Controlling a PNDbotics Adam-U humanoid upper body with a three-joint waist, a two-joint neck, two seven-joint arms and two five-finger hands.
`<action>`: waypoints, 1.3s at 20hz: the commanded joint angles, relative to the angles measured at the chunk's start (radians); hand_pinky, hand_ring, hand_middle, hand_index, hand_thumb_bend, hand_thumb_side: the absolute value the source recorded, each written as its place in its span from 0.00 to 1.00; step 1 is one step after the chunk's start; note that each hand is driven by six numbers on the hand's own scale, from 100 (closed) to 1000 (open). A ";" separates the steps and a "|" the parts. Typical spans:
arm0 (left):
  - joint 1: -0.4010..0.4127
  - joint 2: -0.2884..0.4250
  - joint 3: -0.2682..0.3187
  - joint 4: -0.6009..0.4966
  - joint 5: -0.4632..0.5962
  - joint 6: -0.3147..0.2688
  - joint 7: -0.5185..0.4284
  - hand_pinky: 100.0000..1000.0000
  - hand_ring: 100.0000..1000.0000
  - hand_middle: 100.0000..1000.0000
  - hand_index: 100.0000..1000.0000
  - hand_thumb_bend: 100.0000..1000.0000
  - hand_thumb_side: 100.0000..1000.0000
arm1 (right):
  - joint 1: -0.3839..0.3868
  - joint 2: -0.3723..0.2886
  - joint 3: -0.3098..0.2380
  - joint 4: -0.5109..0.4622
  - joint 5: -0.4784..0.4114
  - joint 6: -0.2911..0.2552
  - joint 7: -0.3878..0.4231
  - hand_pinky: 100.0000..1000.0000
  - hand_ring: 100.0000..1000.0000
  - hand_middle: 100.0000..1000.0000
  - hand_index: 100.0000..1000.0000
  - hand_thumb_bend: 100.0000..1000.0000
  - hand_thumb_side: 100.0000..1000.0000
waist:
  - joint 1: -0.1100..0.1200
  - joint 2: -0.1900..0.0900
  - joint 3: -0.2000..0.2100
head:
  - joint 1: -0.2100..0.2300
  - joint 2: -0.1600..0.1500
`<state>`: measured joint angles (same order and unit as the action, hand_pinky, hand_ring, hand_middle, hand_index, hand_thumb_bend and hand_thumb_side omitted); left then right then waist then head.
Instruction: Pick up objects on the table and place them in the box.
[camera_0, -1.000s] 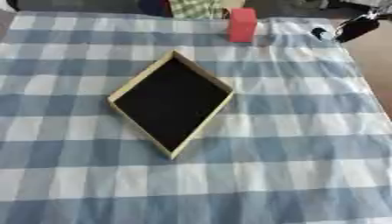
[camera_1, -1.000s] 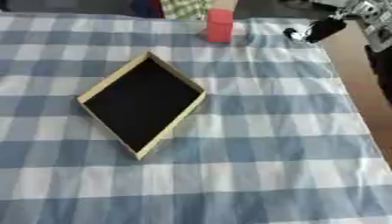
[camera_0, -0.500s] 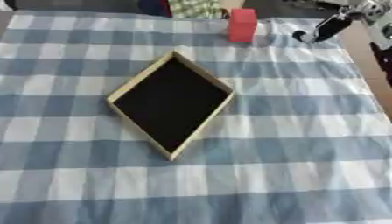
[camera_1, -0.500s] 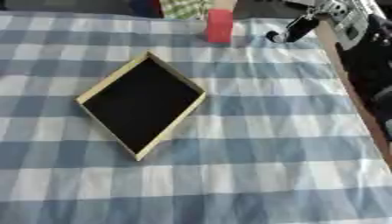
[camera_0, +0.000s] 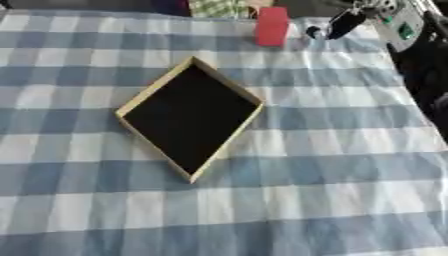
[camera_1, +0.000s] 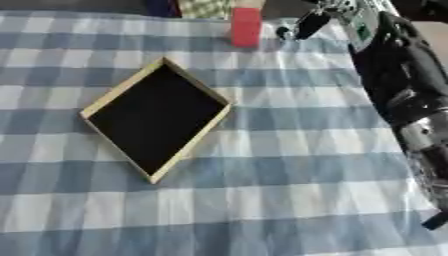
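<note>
A red block (camera_0: 271, 26) stands upright near the far edge of the blue checked tablecloth (camera_0: 332, 150). The box (camera_0: 156, 85), a shallow tray with a pale wooden rim and black inside, lies turned like a diamond at the middle left and holds nothing. My right hand (camera_1: 308, 24) reaches in from the upper right, dark fingers stretched toward the block. Its fingertips (camera_0: 315, 34) are a short way right of the block, not touching it. My left hand shows in neither view.
My right arm (camera_1: 402, 90) runs down the cloth's right edge in the right eye view. Behind the block at the far edge are a green-and-white checked thing (camera_0: 219, 7) and a dark blue thing (camera_0: 171, 6).
My right hand has moved left along the far edge, closer to the red block, and more of the arm has come into view. Box and block have not moved.
</note>
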<state>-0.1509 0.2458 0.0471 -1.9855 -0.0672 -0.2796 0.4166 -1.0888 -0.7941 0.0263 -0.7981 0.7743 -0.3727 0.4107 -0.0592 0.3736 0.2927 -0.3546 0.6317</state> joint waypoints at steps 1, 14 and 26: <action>-0.011 0.017 -0.002 -0.014 0.002 -0.002 -0.005 0.64 0.68 0.55 0.57 0.00 0.73 | -0.033 -0.007 -0.017 0.006 0.035 0.028 -0.019 0.96 0.97 0.95 0.99 0.21 0.00 | 0.000 -0.014 0.007 | -0.008 -0.015; -0.021 0.010 -0.004 -0.014 0.005 -0.003 -0.008 0.64 0.68 0.55 0.57 0.00 0.73 | -0.064 0.025 -0.038 0.027 0.060 0.071 -0.045 0.95 0.97 0.94 0.99 0.17 0.00 | -0.005 0.000 0.034 | -0.024 -0.086; -0.030 0.010 -0.007 -0.014 0.007 -0.004 -0.013 0.64 0.69 0.55 0.57 0.00 0.73 | -0.082 0.047 -0.058 0.053 0.080 0.138 -0.054 0.96 0.98 0.94 0.99 0.24 0.00 | -0.018 0.011 0.052 | -0.043 -0.091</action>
<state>-0.1731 0.2447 0.0409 -1.9855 -0.0614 -0.2825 0.4079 -1.1452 -0.7262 -0.0212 -0.7398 0.8476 -0.2454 0.3591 -0.0823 0.4032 0.3437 -0.3937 0.5522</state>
